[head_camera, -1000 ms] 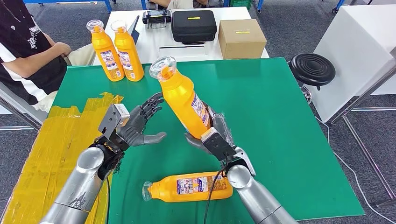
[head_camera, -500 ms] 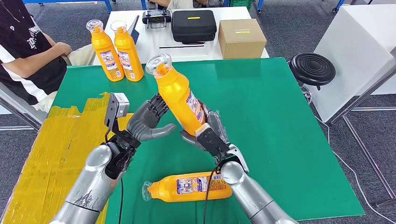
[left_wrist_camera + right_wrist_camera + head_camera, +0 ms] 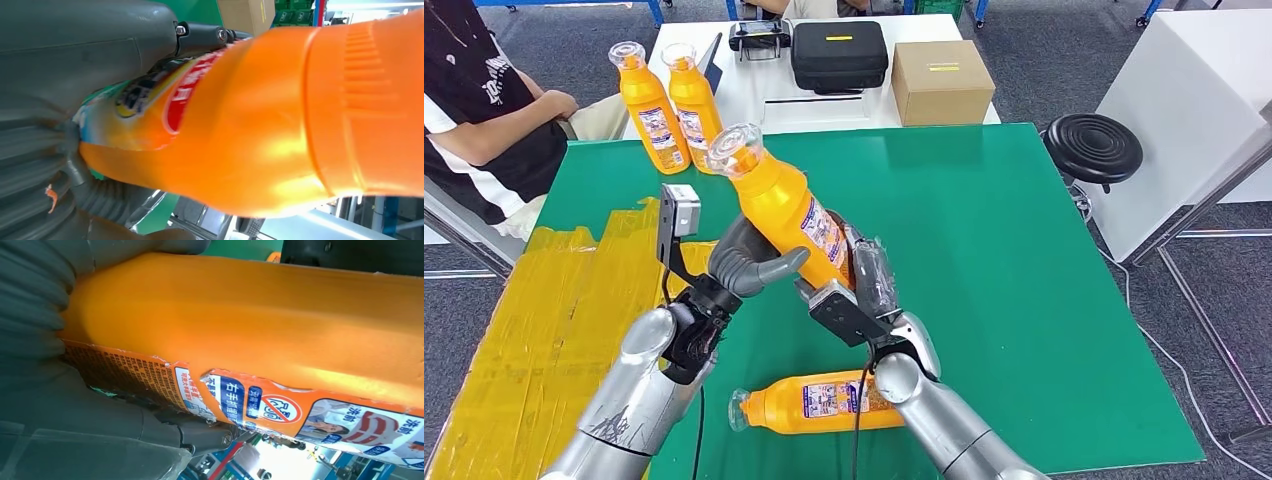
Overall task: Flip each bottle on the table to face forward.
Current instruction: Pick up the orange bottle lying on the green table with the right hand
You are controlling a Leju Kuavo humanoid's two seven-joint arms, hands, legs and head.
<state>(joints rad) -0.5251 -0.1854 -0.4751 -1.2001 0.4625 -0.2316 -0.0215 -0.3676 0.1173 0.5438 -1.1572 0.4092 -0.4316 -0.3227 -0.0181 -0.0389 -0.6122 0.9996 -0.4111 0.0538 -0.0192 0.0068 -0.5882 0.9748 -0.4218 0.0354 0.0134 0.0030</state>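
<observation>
— What have you got in hand right now?

— From the head view I see the raised orange bottle [image 3: 784, 215] lifted off the green table [image 3: 1024, 250], tilted with its clear cap toward the far left. My right hand [image 3: 856, 290] grasps its lower body from beneath; the base is hidden behind those fingers. My left hand [image 3: 746, 265] is open at the bottle's left side, so only my right hand holds it.

— Can you read the label?

— Partly. In the right wrist view the label [image 3: 280, 405] is torn along its edge and cut off by the frame; in the left wrist view it is blurred.

— And the others?

— A lying bottle [image 3: 819, 400] rests on its side on the table near me, cap pointing left, its far end covered by my right forearm. Two standing bottles [image 3: 674, 105] are upright at the table's far left corner, touching each other. A person's arm [image 3: 484, 100] sits beside them, cropped by the edge.
</observation>
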